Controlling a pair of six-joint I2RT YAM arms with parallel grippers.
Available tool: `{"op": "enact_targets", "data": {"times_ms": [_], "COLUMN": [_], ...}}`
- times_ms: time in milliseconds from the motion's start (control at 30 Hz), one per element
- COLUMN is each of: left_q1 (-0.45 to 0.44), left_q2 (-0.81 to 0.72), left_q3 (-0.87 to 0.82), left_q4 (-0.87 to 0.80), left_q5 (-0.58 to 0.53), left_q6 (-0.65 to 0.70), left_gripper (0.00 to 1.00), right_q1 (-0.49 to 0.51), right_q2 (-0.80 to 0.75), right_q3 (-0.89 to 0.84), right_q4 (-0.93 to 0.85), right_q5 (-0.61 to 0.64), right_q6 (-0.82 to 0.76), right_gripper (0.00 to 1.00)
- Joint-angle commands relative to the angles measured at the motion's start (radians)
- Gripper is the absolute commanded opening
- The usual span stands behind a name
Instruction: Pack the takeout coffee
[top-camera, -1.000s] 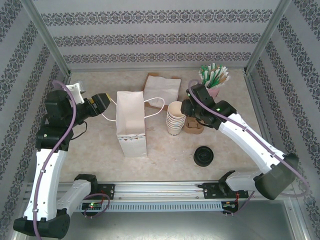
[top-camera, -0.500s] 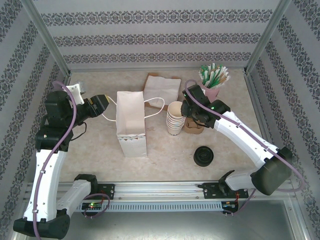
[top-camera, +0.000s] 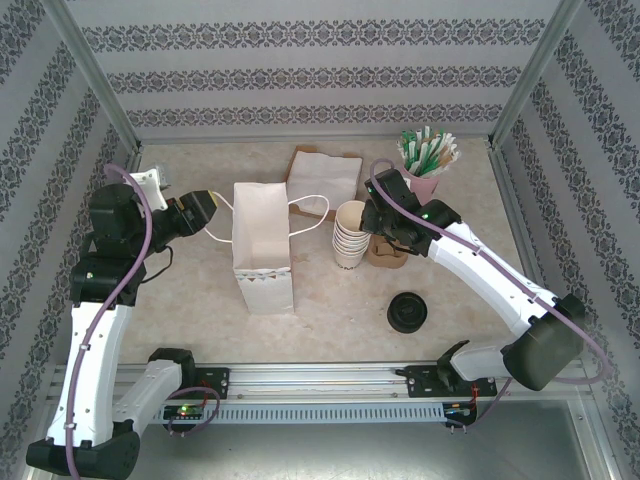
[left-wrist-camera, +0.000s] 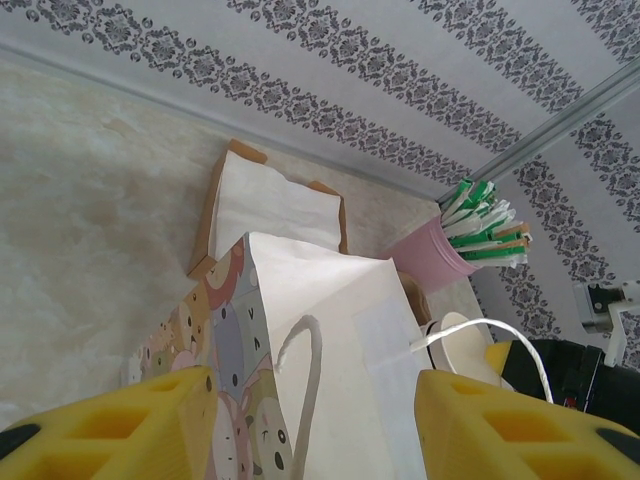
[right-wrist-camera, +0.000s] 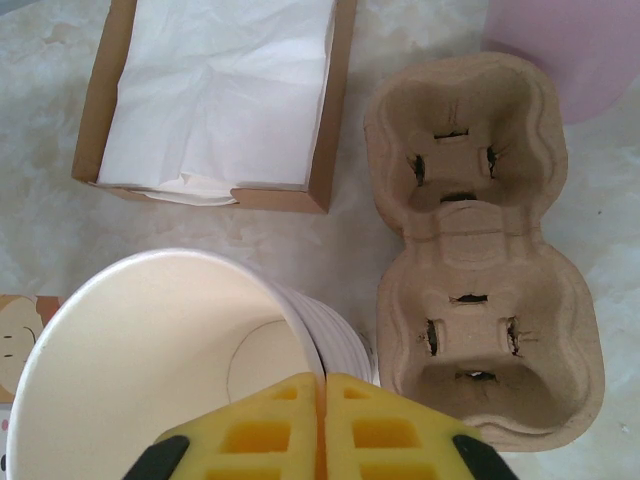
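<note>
No lidded coffee cup is in sight; the cups here are a stack of lidless white paper cups (top-camera: 349, 235), and the black lids (top-camera: 408, 312) lie loose. My right gripper (right-wrist-camera: 323, 380) is shut on the rim of the top cup (right-wrist-camera: 150, 370) of that stack, one finger inside and one outside; from above it (top-camera: 368, 224) sits at the stack's right side. A white paper bag (top-camera: 262, 245) stands upright and open-topped. My left gripper (left-wrist-camera: 312, 400) is open just left of the bag (left-wrist-camera: 340, 330), whose string handle (left-wrist-camera: 480, 332) passes between the open fingers.
A brown two-cup cardboard carrier (right-wrist-camera: 470, 250) lies right of the cup stack. A cardboard box of white napkins (top-camera: 322, 178) sits behind it. A pink cup of green-and-white straws (top-camera: 427, 160) stands at the back right. Patterned walls enclose the table.
My right arm has shifted slightly left and settled against the cup stack. The left arm, bag and lids have not moved.
</note>
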Motion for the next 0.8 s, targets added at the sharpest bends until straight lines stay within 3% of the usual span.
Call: {"op": "enact_targets", "data": {"times_ms": [0, 333, 767], "left_q1": [-0.014, -0.016, -0.016], "left_q2": [-0.01, -0.026, -0.119], "left_q3": [-0.013, -0.036, -0.096], "left_q4": [0.037, 0.054, 0.142], "left_q5": [0.013, -0.029, -0.133], "left_q6": [-0.009, -0.004, -0.036], "left_gripper": [0.56, 0.55, 0.57], "right_q1": [0.009, 0.013, 0.07], "right_q2": [-0.033, -0.07, -0.223], "right_q3": [0.009, 0.078, 0.183], "right_q4": [0.006, -0.003, -0.089], "right_q5": [0.007, 0.004, 0.076], "right_q6": [0.013, -0.024, -0.073], "right_gripper": [0.08, 0.0, 0.0]}}
